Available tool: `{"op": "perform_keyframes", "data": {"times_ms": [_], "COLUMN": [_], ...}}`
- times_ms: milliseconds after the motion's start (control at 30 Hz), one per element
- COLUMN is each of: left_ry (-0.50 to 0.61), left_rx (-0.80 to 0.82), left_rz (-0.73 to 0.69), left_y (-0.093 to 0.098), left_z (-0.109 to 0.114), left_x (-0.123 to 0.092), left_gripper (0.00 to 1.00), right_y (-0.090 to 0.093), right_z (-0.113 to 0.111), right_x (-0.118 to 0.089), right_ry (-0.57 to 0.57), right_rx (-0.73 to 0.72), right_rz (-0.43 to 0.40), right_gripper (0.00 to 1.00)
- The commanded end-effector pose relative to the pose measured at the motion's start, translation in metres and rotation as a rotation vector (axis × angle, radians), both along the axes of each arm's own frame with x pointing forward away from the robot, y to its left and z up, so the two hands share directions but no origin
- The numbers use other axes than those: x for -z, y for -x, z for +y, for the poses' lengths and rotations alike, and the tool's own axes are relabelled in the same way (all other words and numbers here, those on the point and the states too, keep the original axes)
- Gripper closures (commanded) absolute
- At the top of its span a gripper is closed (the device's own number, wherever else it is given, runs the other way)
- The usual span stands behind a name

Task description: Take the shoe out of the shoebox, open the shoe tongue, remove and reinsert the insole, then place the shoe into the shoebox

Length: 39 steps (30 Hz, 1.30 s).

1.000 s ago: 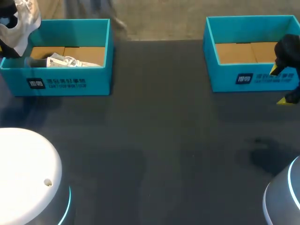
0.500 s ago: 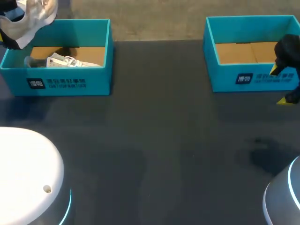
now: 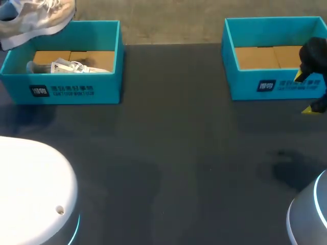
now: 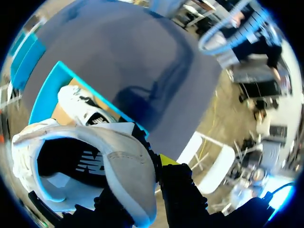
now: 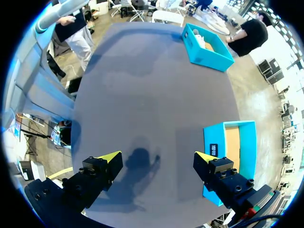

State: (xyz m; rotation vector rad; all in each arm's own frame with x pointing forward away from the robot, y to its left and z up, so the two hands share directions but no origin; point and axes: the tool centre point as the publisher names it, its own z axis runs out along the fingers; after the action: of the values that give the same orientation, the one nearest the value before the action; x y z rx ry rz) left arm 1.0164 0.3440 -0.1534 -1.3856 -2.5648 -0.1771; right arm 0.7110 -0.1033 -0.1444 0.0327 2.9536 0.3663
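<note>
Shoe (image 3: 36, 20), pale grey-white with a dark lining, hangs over the far left corner of the left shoebox (image 3: 76, 91), its side wall pinched between the left fingers (image 4: 167, 159). A second shoe (image 3: 71, 67) lies inside that box. The right fingers (image 5: 108, 160) are spread wide and empty over the table (image 3: 179, 153), beside the right shoebox (image 3: 265, 86).

Box (image 3: 76, 91) back left on table (image 3: 173, 153), spare shoe (image 3: 69, 67) inside; held shoe (image 3: 36, 18) above its back-left corner; second box (image 3: 265, 84) back right

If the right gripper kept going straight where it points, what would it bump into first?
Most likely the bare table. The right gripper points down at it, and the blue shoebox sits off beside one finger.
</note>
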Motion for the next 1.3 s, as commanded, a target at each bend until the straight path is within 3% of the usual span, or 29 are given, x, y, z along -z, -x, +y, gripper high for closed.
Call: {"op": "perform_keyframes", "data": {"times_ms": [33,300,1300], "left_ry": [-0.039,0.042,0.069], "left_rx": [0.539,0.737,0.678], "left_rz": [0.099,0.076,0.028], "left_y": [-0.008,-0.022,-0.032], "left_z": [0.005,0.010,0.015], "left_x": [-0.012,-0.016,-0.016], "left_gripper": [1.00,1.00,1.00], "right_y": [-0.002,-0.002,-0.002], "right_z": [0.001,0.001,0.001], "right_x": [0.000,0.000,0.000], "right_ry": [0.003,0.003,0.003], "right_rx": [0.000,0.000,0.000], "right_rz": [0.004,0.004,0.004], "right_gripper": [0.00,0.00,0.00]}}
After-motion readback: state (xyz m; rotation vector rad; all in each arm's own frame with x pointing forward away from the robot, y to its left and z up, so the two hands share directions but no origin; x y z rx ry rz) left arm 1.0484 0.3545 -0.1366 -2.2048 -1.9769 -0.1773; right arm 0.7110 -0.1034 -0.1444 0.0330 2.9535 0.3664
